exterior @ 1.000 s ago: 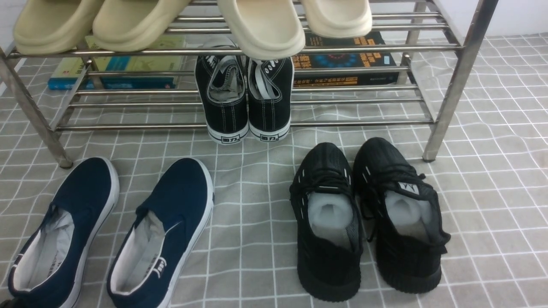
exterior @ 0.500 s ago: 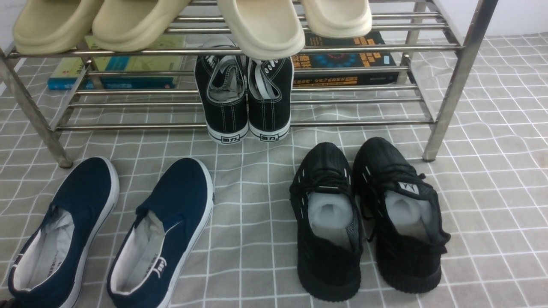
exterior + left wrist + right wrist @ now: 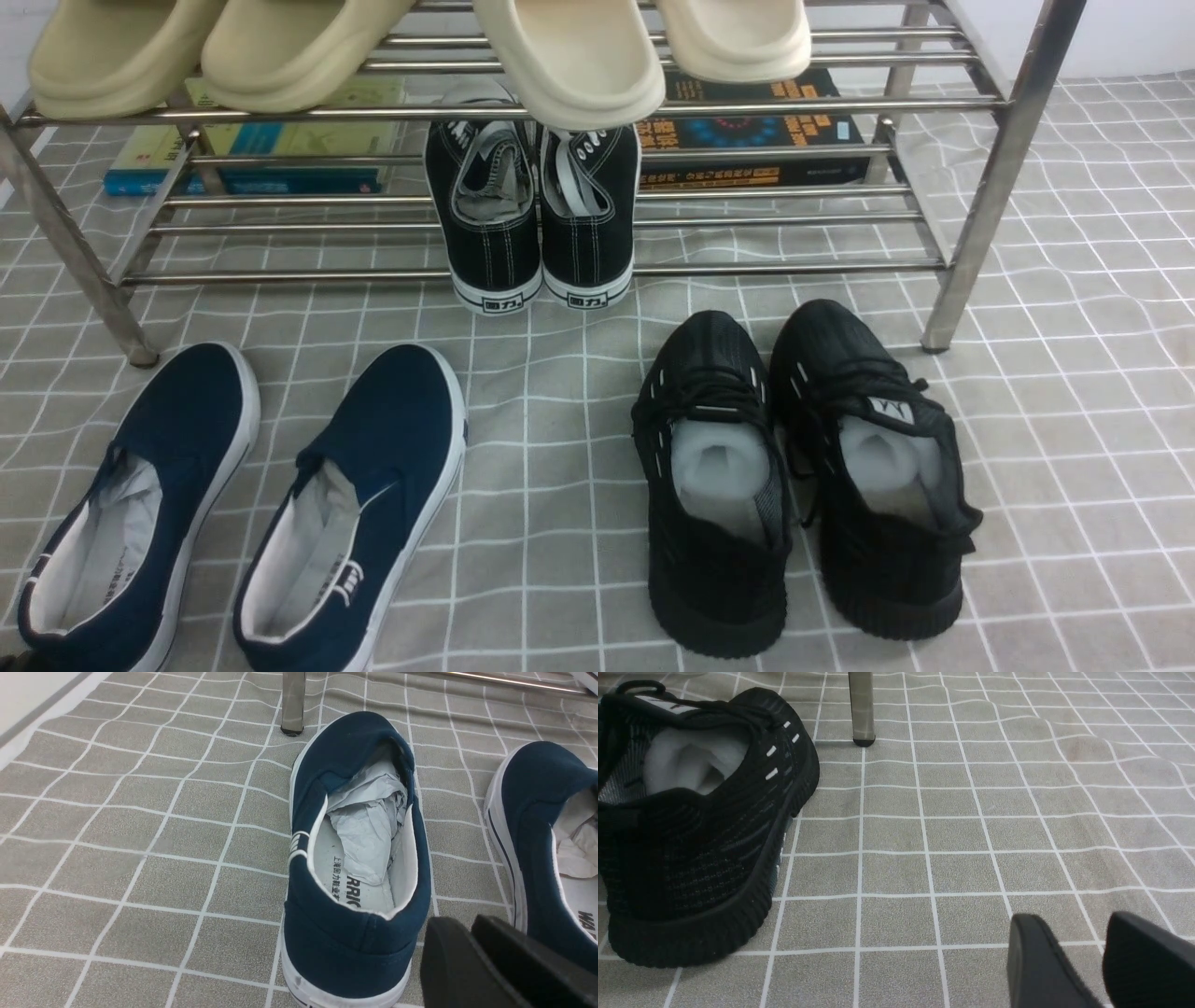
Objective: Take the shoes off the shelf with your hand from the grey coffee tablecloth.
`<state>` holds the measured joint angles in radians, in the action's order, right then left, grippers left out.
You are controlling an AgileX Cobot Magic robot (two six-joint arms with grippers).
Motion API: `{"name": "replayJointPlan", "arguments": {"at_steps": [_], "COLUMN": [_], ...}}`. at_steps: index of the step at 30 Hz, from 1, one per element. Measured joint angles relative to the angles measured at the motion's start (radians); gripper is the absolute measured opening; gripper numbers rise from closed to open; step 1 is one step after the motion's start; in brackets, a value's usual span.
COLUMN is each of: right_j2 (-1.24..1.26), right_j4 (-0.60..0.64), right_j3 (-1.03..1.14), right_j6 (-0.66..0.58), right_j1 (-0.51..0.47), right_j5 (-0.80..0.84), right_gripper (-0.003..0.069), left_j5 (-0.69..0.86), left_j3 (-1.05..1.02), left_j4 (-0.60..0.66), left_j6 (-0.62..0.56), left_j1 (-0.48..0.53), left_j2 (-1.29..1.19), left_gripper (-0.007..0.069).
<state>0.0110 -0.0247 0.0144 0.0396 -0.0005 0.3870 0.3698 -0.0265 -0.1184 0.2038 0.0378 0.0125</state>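
The navy blue canvas slip-ons with white rubber soles lie on the wrinkled grey grid-check tablecloth in front of the steel-rod shelf, paper stuffed inside. The black left gripper, jaws nearly together and empty, sits behind one heel; the black right gripper stands slightly apart, empty, near the black knit trainers. Risks: soft canvas collapsing under a pinch, smooth rubber slipping, cloth bunching.

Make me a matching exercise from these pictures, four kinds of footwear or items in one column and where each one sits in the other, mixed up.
1. navy slip-ons
2. black knit trainers
3. black lace-up sneakers
4. beige slippers

A. top tier of the rack
B. lower tier, heels poking forward
C. on the cloth, robot's left
D. on the cloth, robot's right

Pairs: 1-C, 2-D, 3-B, 4-A
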Motion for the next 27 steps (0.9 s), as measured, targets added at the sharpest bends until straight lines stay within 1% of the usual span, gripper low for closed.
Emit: {"name": "replayJointPlan", "arguments": {"at_steps": [27], "right_j2": [0.000], "right_j4": [0.000], "right_j3": [0.000], "right_j6": [0.000], "right_j1": [0.000], "right_j5": [0.000], "right_gripper": [0.0239], "left_j5": [0.000], "left_j3": [0.000], "left_j4": [0.000], "left_j6": [0.000], "left_j1": [0.000], "left_j2": [0.000], "left_gripper": [0.0121]}}
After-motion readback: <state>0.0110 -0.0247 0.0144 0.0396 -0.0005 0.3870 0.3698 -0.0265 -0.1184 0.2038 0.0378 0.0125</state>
